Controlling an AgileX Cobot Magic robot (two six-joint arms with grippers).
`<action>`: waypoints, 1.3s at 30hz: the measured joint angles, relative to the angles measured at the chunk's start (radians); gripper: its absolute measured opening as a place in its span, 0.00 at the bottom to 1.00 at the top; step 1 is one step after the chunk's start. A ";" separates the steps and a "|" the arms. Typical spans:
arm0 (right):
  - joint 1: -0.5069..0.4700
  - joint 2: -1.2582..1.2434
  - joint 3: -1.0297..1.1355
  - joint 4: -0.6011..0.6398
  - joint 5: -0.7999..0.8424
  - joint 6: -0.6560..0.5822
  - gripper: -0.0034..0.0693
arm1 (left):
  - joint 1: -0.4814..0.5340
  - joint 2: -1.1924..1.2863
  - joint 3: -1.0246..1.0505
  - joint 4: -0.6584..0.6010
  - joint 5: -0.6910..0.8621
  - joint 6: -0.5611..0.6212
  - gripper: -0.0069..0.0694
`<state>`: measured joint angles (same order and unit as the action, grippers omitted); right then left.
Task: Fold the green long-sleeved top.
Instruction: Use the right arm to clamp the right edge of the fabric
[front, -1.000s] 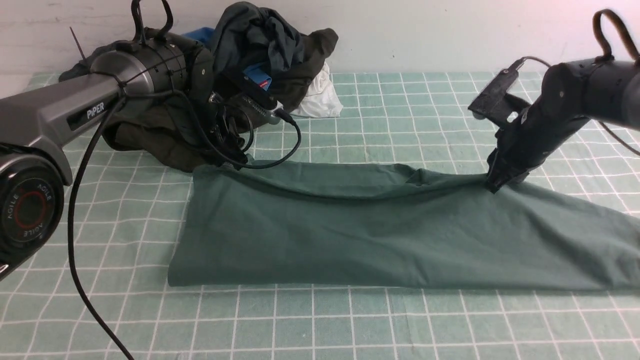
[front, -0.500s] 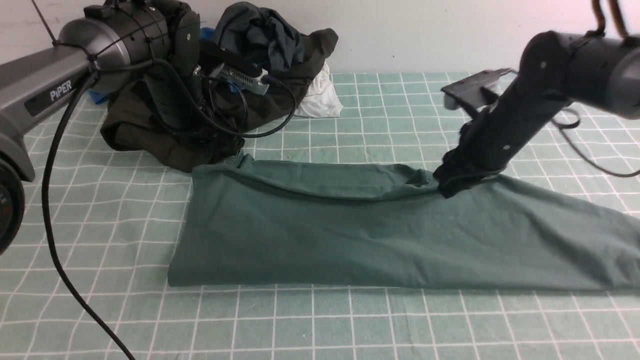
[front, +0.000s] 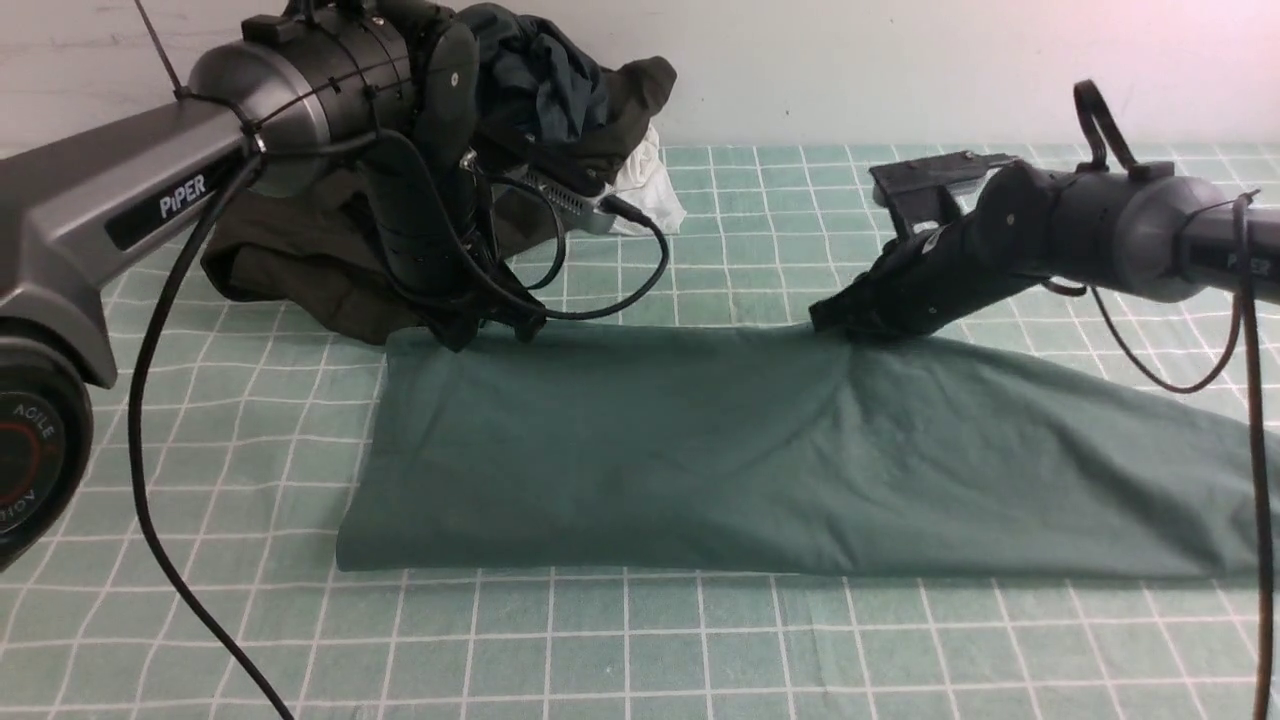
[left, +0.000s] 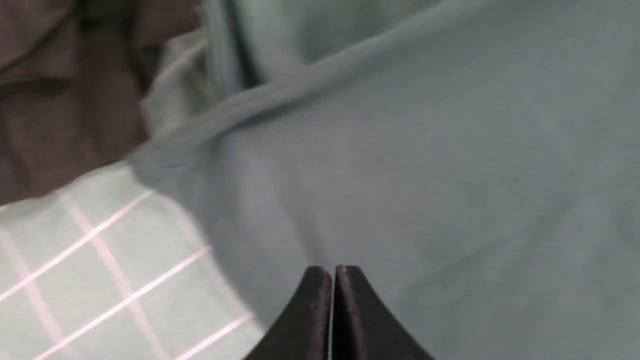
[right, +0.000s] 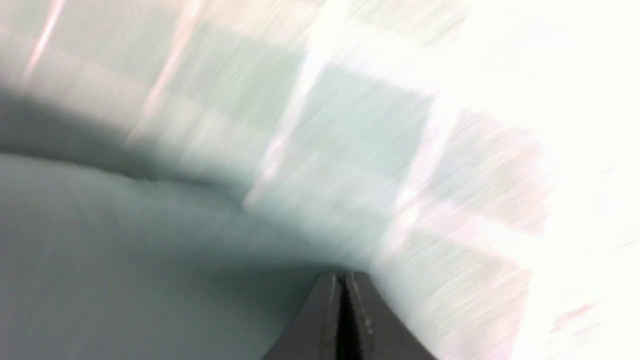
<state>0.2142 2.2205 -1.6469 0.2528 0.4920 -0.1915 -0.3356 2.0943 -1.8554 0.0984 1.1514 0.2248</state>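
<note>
Green top (front: 760, 450), one, left tool (left: 332, 275), right tool (right: 343, 281), two

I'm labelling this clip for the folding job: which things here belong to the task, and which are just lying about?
Job: green long-sleeved top; left gripper; right gripper, both shut at its far edge.
Lying about: dark olive garments; dark blue-grey garment; white cloth.

The green long-sleeved top (front: 700, 450) is cut off by the front view's edge well apart from the right gripper (right: 342, 281), beyond whose tips the checked table cover (right: 360, 115) is motion-smeared, and dark garments (front: 285, 275) lie partly hidden behind the left arm (front: 320, 90).
</note>
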 joint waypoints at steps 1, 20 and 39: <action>-0.022 0.006 -0.008 -0.005 -0.020 0.025 0.05 | 0.000 0.010 0.000 -0.025 0.000 0.013 0.09; -0.295 -0.520 0.269 -0.171 0.423 -0.010 0.04 | 0.066 0.160 0.027 -0.098 0.055 0.063 0.09; -0.564 -0.401 0.505 -0.253 0.268 0.116 0.76 | 0.115 0.141 0.080 -0.209 0.034 0.150 0.09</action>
<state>-0.3496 1.8198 -1.1418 0.0000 0.7598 -0.0759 -0.2210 2.2350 -1.7754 -0.1103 1.1850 0.3746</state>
